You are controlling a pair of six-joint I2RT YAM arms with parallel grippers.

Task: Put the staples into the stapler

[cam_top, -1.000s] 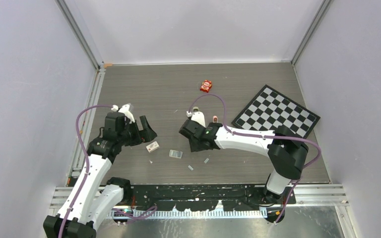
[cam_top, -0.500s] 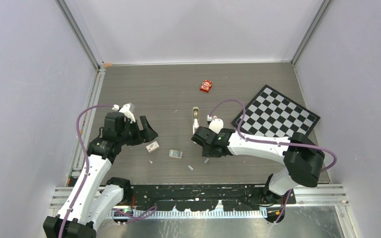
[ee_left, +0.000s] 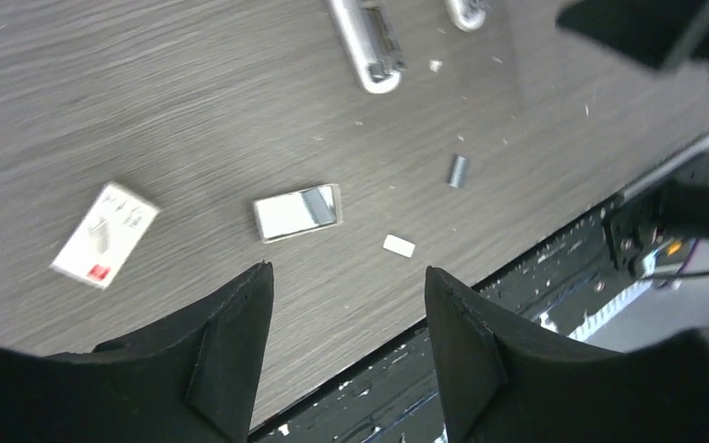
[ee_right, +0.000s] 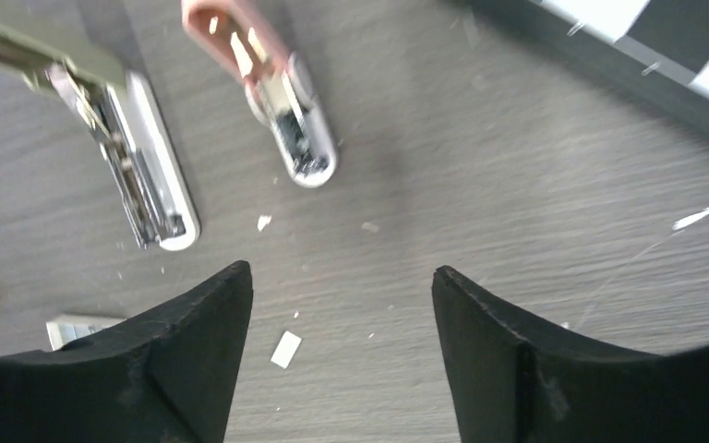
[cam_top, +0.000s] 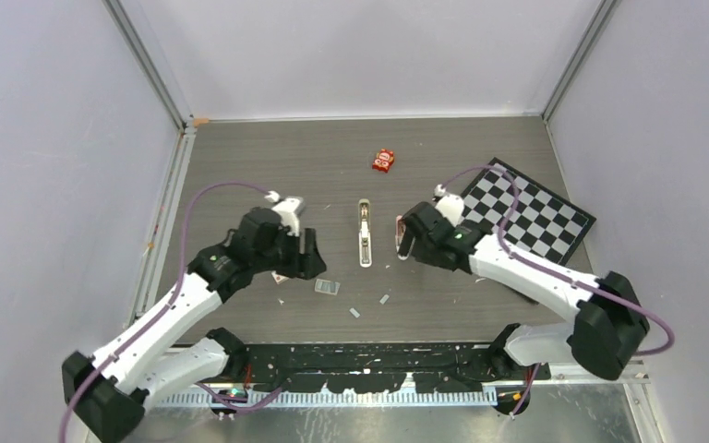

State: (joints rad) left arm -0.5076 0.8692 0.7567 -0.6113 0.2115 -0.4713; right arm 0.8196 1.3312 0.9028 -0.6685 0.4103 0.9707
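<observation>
The stapler [cam_top: 365,233] lies flat at the table's middle, its pale metal channel facing up [ee_right: 143,175] [ee_left: 366,41]. A square block of staples [cam_top: 327,287] [ee_left: 297,211] lies in front of it. Two small staple strips [cam_top: 354,313] [cam_top: 385,299] lie nearer the front edge, and the right wrist view shows one strip [ee_right: 286,349]. My left gripper [cam_top: 300,263] [ee_left: 348,270] hovers open just left of the block. My right gripper [cam_top: 408,242] [ee_right: 342,269] stands open to the right of the stapler. Neither holds anything.
A pink-and-white piece [cam_top: 399,224] [ee_right: 272,88] lies just right of the stapler. A white-and-red box [ee_left: 106,233] sits under my left arm. A red packet [cam_top: 384,161] lies farther back and a checkerboard [cam_top: 517,208] at the right. The black front rail [ee_left: 554,295] borders the table.
My right gripper has opened and swung right and back, away from the stapler's front end. My left arm has moved right towards the centre, its jaws somewhat narrower.
</observation>
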